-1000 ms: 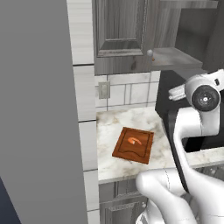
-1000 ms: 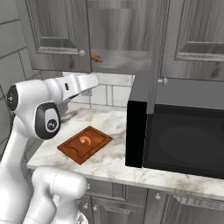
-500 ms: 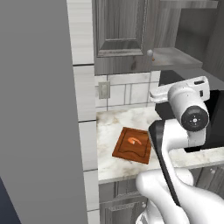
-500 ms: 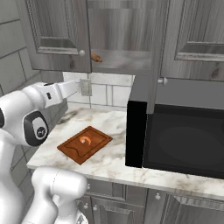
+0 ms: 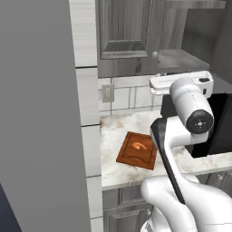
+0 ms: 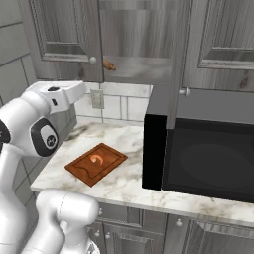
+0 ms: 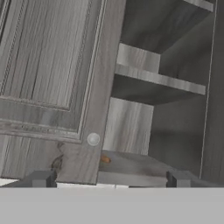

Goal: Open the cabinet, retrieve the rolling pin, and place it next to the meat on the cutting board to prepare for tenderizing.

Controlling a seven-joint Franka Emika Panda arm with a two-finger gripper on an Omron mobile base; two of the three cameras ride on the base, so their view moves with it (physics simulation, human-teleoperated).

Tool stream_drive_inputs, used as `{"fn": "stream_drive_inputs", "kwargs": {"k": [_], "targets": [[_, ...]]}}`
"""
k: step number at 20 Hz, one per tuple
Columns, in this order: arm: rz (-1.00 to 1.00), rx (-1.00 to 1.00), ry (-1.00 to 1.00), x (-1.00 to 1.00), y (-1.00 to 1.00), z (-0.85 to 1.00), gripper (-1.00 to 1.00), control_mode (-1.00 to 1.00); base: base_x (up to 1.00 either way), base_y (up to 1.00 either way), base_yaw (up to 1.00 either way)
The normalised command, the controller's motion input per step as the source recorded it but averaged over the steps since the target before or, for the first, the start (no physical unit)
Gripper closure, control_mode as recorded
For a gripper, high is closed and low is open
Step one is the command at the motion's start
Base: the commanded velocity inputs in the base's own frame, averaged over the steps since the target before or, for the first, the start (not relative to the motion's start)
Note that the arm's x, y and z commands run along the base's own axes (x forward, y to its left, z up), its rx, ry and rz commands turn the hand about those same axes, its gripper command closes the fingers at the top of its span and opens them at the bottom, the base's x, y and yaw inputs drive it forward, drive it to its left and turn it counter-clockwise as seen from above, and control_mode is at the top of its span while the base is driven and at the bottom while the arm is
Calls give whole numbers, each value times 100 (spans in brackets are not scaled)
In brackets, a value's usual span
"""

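Since only one tapered brown end of the rolling pin (image 6: 109, 65) pokes out from behind the cabinet (image 6: 64, 39) door, lying on the grey shelf (image 6: 134, 69) inside, most of its length stays hidden and its exact lie cannot be told. I judge it to be stiff, light and smooth, a round wooden bar that would roll away if nudged and could slip in a loose hold. My guess is that the thicker middle barrel is the better place to take it, across its width, not the narrow handle, which would let it swing and tip.

From the hand view the same orange-brown tip (image 7: 105, 160) sits just right of the door's round knob (image 7: 92, 139), with the open compartment beyond it. Spread to its widest, the pincer (image 7: 110, 178) holds nothing and touches nothing; its two dark fingertips (image 7: 43, 177) point up at the cabinet from below and in front.

Down on the marble table (image 5: 113, 127), the cutting board (image 5: 133, 158) carries the meat (image 5: 139, 145), with bare board left beside it.
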Motion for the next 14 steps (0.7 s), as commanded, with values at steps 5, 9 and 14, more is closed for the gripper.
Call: {"fn": "stream_drive_inputs", "kwargs": {"k": [5, 9, 14], "targets": [[4, 7, -3, 21, 8, 44, -100, -100, 0, 0, 0], [3, 8, -6, 23, 15, 26, -100, -100, 0, 0, 0], [0, 5, -1, 8, 5, 4, -100, -100, 0, 0, 0]]}}
